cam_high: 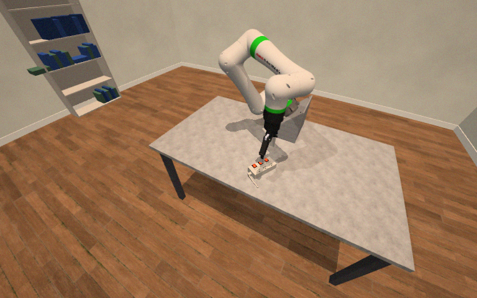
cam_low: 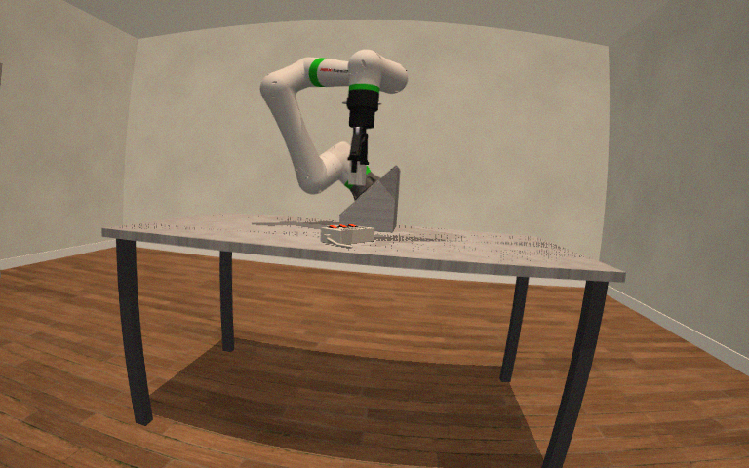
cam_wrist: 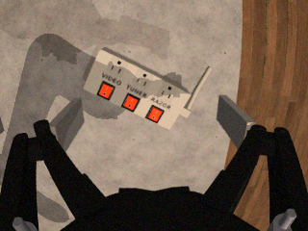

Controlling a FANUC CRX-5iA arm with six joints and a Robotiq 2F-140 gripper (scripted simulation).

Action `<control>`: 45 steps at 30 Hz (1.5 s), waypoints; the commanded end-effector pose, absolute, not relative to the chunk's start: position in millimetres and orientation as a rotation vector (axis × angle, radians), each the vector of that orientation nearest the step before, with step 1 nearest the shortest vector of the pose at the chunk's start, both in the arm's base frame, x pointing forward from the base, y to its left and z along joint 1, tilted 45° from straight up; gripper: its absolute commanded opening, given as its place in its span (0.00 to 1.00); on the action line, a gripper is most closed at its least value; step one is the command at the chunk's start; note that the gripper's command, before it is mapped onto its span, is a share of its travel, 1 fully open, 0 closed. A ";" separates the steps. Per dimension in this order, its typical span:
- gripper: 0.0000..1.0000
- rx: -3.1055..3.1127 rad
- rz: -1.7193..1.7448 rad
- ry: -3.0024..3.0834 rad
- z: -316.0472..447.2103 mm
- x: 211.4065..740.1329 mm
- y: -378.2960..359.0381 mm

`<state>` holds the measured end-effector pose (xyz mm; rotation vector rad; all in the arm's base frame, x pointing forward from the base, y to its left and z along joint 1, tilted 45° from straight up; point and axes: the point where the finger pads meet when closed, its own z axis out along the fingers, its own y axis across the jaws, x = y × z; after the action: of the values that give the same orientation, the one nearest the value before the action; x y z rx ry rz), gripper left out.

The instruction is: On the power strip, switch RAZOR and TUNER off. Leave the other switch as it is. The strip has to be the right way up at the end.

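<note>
Fingers spread fully wide, holding nothing; your power strip point(cam_wrist: 139, 89) lies on the table point(cam_high: 218, 140) below, between them.

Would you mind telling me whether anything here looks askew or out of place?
A green book juts out past the side of the bookshelf. The power strip lies face up on the table, all three switches lit, with the open gripper above it.

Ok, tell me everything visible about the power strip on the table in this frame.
The power strip is a short cream block that looks like plastic, lying flat and right way up on the grey table, near its front edge. Its top carries three square rocker switches, all glowing orange-red, labelled VIDEO, TUNER and RAZOR. A short pale cable stub sticks out of the RAZOR end. Nothing touches it but the table; the open claw hangs above it, empty.
</note>
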<state>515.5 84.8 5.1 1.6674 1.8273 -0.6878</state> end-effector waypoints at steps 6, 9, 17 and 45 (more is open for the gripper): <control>1.00 1.667 -0.690 1.827 5.1 515.8 85.1; 1.00 1.667 -0.690 1.827 5.1 515.8 85.1; 1.00 1.360 -0.831 2.139 4.8 506.9 59.5; 0.00 0.548 -1.075 2.656 2.5 486.3 14.0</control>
<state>486.2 13.8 2.4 0.5488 2.6537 -1.0747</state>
